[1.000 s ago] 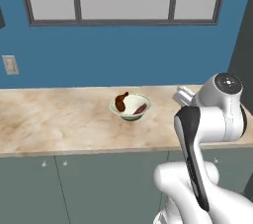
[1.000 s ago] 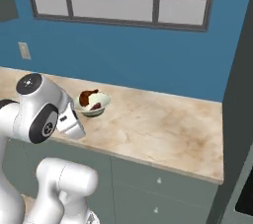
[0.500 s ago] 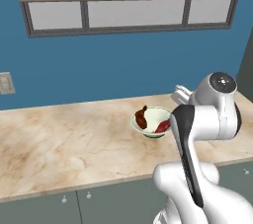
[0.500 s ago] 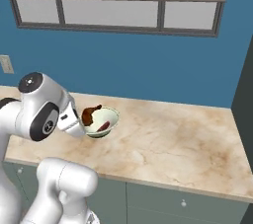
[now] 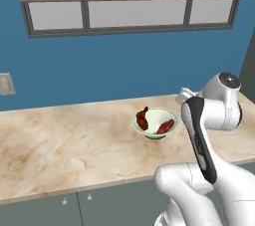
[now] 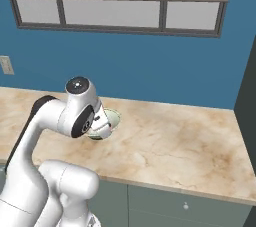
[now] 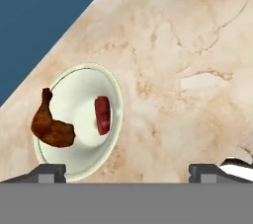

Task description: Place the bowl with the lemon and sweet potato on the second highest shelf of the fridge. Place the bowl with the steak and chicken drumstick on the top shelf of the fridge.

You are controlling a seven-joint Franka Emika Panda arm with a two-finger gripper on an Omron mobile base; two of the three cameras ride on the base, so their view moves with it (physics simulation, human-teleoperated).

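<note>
Smooth round pale-green bowl [image 7: 79, 122] cradling flat dark red steak [image 7: 102, 115] and glossy reddish-brown chicken drumstick [image 7: 51, 126] on veined beige marble counter [image 7: 197, 70], dark-tipped two-finger gripper [image 7: 127, 171] spread wide.

The arm [image 5: 209, 135] is glossy white, made of thick rounded links. A long dark grey band runs along one link. The joint has a round dark grey cap with a small pale mark. The fingertips [image 7: 47, 172] are small, dark grey and blocky.
</note>
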